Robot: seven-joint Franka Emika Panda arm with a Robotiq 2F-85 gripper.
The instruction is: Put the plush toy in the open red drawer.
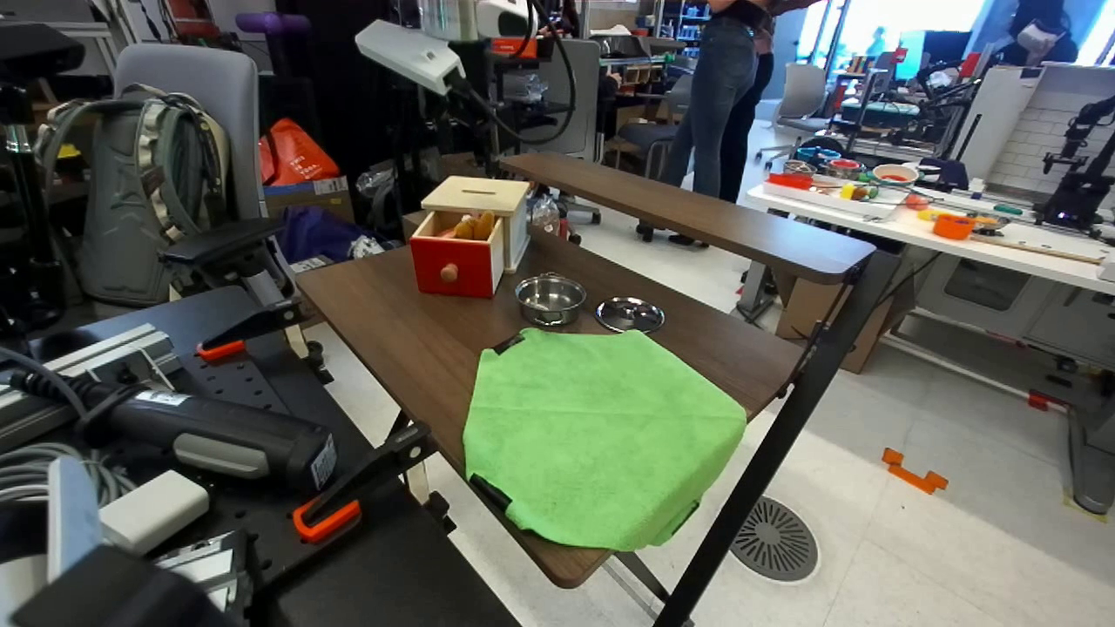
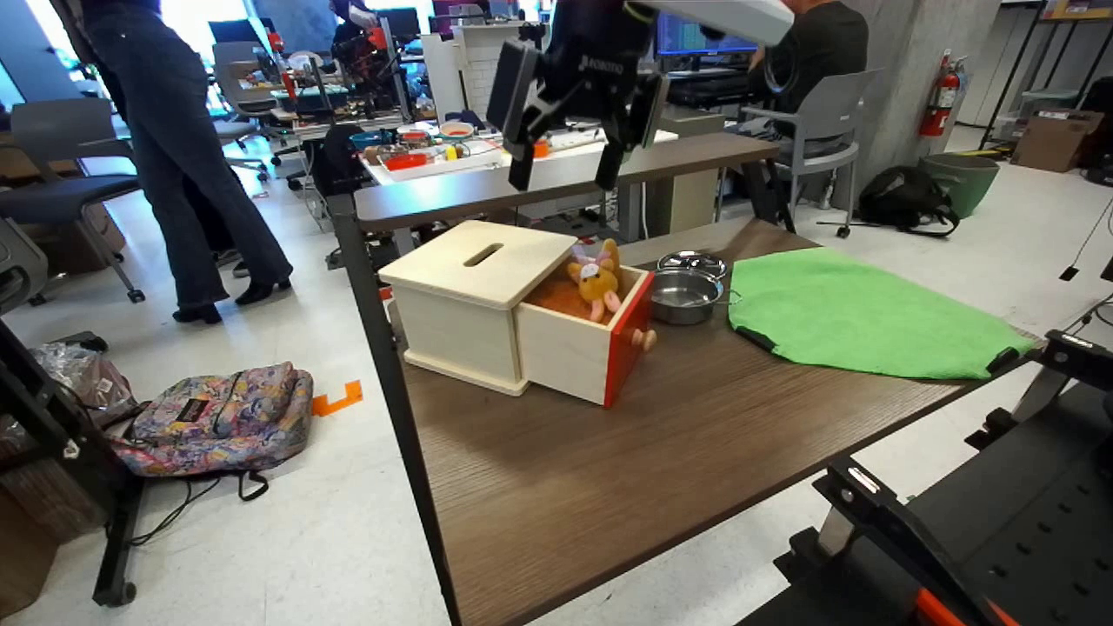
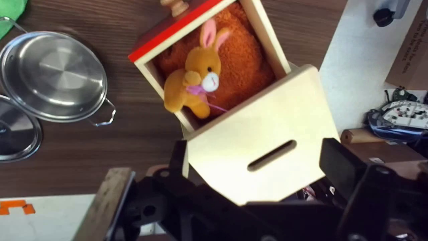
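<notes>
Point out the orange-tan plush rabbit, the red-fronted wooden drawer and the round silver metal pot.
Orange-tan plush rabbit [image 3: 199, 68]: in the wrist view, on its head.
Red-fronted wooden drawer [image 1: 476, 266]: in an exterior view, on its red front panel.
Round silver metal pot [image 3: 55, 78]: in the wrist view, on its inner base.

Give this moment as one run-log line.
black gripper: open, nothing held, above light wooden box | tan plush rabbit: in open red-fronted wooden drawer, on orange-brown fluff | placement: looks done
</notes>
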